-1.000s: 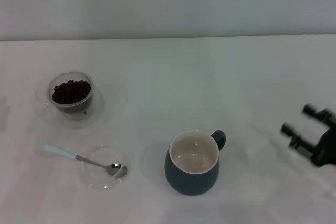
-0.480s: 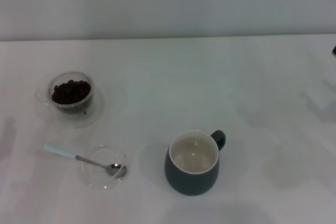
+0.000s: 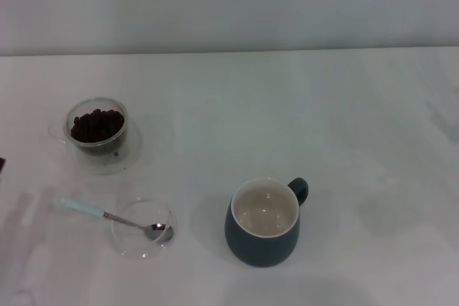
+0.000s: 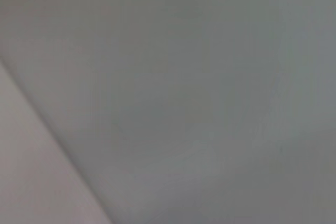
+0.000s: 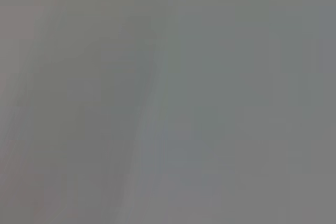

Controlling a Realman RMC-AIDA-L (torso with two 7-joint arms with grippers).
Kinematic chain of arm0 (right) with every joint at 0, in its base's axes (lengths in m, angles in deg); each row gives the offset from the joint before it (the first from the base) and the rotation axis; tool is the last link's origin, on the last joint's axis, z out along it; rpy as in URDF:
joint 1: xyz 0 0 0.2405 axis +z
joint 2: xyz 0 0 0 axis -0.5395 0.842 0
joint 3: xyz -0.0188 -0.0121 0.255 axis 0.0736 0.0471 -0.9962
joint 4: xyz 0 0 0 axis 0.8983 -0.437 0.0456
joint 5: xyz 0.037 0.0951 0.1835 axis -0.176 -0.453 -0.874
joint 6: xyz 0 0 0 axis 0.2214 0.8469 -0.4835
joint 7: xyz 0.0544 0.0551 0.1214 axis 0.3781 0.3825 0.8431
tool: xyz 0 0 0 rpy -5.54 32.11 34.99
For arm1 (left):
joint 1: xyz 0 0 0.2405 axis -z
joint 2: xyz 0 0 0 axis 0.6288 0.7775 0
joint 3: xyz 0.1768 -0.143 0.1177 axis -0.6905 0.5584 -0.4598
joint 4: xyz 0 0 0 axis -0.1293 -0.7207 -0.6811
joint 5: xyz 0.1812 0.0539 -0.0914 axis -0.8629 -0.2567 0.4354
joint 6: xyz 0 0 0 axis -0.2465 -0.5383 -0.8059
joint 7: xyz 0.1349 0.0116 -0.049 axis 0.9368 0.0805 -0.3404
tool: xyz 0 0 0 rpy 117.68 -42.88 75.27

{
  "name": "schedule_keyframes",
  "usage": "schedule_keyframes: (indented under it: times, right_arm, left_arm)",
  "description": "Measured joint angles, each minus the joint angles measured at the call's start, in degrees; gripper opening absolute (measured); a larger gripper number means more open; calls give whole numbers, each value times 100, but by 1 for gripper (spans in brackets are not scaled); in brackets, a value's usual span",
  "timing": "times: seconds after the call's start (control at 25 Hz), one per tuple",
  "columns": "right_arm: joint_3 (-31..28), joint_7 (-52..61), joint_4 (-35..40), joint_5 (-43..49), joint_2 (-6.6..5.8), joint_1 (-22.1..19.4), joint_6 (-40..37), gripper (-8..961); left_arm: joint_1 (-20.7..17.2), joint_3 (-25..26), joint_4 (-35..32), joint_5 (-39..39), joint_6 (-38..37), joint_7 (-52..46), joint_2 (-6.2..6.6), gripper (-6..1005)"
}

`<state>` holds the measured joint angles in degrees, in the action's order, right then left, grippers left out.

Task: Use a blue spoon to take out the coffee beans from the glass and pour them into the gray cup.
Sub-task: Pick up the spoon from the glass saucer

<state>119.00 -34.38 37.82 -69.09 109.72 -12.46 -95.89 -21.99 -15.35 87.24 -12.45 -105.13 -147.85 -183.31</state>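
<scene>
The blue spoon (image 3: 107, 216) lies at the table's (image 3: 344, 127) left front, pale handle pointing left and away, bowl resting in a shallow glass dish (image 3: 142, 228) (the glass (image 3: 97, 125) of coffee beans (image 3: 96, 124) sits behind it). Neither claw is in view, so their state cannot be told. Judging by side, the left arm is likely nearer; the gray cup (image 3: 262, 222) stands well right of the spoon.

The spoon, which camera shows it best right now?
The head view. There the spoon is seen whole, its bowl resting in a shallow glass dish and its pale blue handle sticking out over the rim. Both wrist views show only blank grey and no spoon.
</scene>
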Motion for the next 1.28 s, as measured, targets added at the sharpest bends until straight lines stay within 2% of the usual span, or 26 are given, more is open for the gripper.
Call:
schedule_keyframes:
  times: [0.08, 0.16, 0.2, 0.24, 0.28, 0.56, 0.92, 1.28]
  right_arm:
    - [-133, 18, 12, -1, 15, -40, -10, 740]
    - [-390, 33, 135, -5, 95, -156, -37, 740]
    - [-390, 33, 135, -5, 95, -156, -37, 740]
    - [-489, 34, 293, -8, 163, -249, -28, 740]
    - [-489, 34, 293, -8, 163, -249, -28, 740]
    - [-792, -89, 492, 38, 493, -301, 13, 740]
    - [-794, -160, 516, 59, 662, -271, -2, 739]
    - [-793, -248, 519, 62, 738, -286, -4, 739]
  left_arm:
    - [5, 2, 53, -47, 13, -34, 0, 710]
    - [-36, -7, 223, -156, 40, -135, 9, 710]
    - [-76, -8, 238, -175, 41, -163, 18, 710]
    - [-136, -8, 249, -197, 47, -214, 32, 710]
    - [-162, -11, 247, -205, 54, -243, 38, 710]
    - [-262, -63, 178, -633, 430, -587, 88, 709]
    - [-251, -395, -140, -739, 637, -799, 142, 709]
    - [-119, -644, -548, -960, 1163, -1176, 143, 710]
